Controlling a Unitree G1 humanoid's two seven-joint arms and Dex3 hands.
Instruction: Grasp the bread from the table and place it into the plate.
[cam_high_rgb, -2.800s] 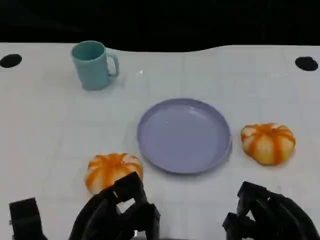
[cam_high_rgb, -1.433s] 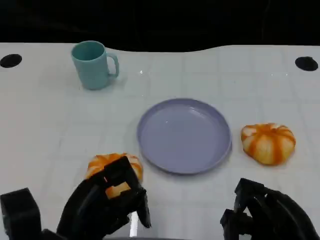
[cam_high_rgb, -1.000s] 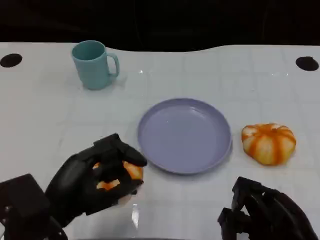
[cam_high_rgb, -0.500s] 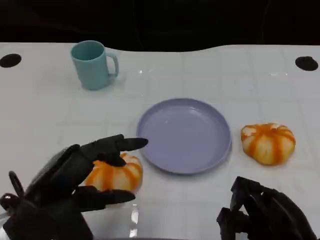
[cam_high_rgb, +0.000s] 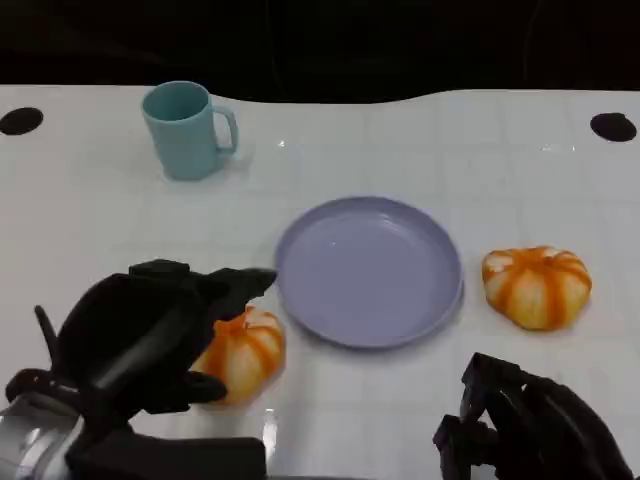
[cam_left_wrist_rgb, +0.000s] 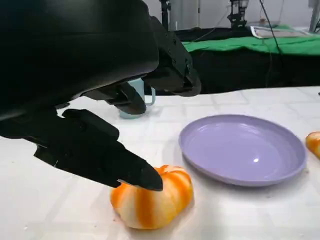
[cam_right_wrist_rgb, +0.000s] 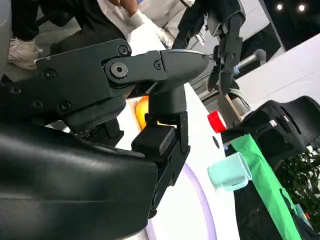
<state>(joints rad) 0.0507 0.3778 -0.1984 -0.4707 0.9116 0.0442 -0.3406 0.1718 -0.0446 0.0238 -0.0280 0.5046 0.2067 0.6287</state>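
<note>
1. Two sets of black fingers (cam_left_wrist_rgb: 100, 150) on the left hand (cam_high_rgb: 150, 330) are spread over the near bread (cam_high_rgb: 240, 350): a lower fingertip hovers over its top, the upper fingers arch above it, nothing gripped
2. That bread sits on the white table (cam_high_rgb: 480, 150), just beside the purple plate (cam_high_rgb: 368, 270)
3. Right hand (cam_high_rgb: 530, 430) is low at the near edge, fingers curled in on nothing
4. Second bread (cam_high_rgb: 536, 286) lies just right of the plate; teal mug (cam_high_rgb: 186, 130) stands well back
</note>
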